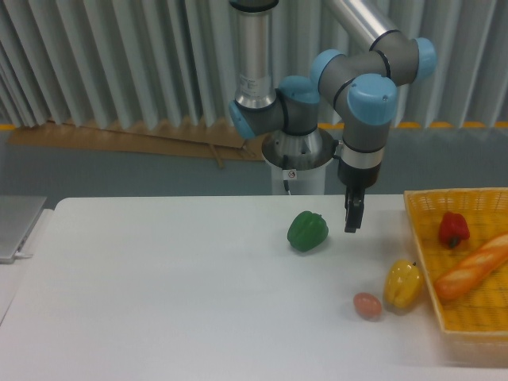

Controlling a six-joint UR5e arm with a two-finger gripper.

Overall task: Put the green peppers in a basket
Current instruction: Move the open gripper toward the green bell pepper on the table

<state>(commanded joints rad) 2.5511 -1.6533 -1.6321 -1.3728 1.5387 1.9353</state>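
Camera view, fixed, facing the table [159, 302]. Green pepper [307, 231] resting on the tabletop just right of frame centre, lying on its side, touching nothing. Gripper [352, 214] hanging from the arm near the pepper's right side, apart from it, pointing straight down and carrying nothing; fingers seen edge-on as one dark blade, so spread or pressed together cannot be told. Basket [414, 208] at the right edge of the frame, running out of view, already holding a small red pepper [453, 228] and a bread loaf [475, 267]. Yellow pepper [402, 285] and a small pinkish round item [367, 305] lying on the table in the lower right, between the green pepper and the basket's near corner.

Judged stage: approach, grasp not yet made. Likely faults from here: descent offset to the right, clipping the pepper's flank and rolling it leftward; pinch on the glossy, lobed skin slipping under closure; a low carry path toward the basket knocking the yellow pepper or catching the rim; release onto the loaf or red pepper rather than bare mesh.
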